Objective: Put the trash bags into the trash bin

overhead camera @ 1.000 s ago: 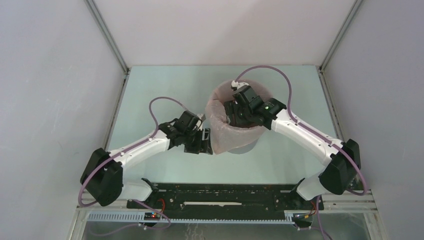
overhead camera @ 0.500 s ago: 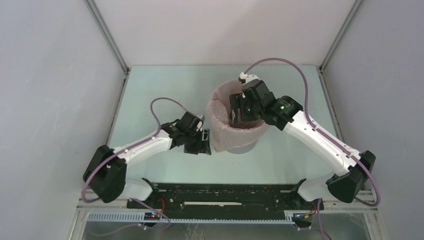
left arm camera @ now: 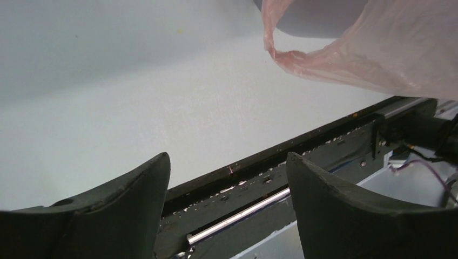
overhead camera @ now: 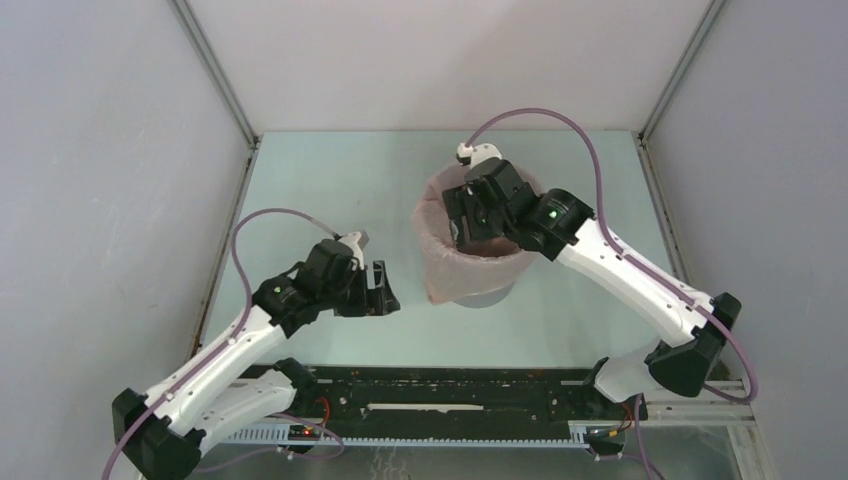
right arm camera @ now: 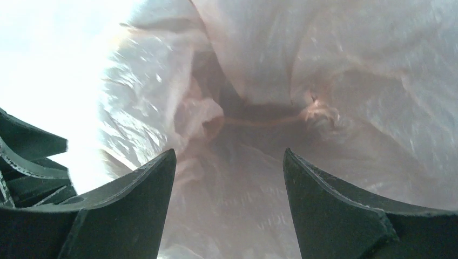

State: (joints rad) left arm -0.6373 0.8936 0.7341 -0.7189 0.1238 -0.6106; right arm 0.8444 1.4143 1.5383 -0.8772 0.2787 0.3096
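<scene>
Inside the trash bin (overhead camera: 492, 298) the right tool (overhead camera: 473, 232) stands wide, empty, amid the trash bag (overhead camera: 440, 275) (seating it, I judge). The left tool (overhead camera: 385, 290), wide too, hovers at the bin's eight o'clock; next, tuck the overhang.

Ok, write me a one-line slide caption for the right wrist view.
Right end effector, jaws open and gripping nothing, pointing into the wrinkled, translucent pale-pink trash bag.

a pale green table (overhead camera: 320, 180) sits between white walls (overhead camera: 100, 150).
</scene>
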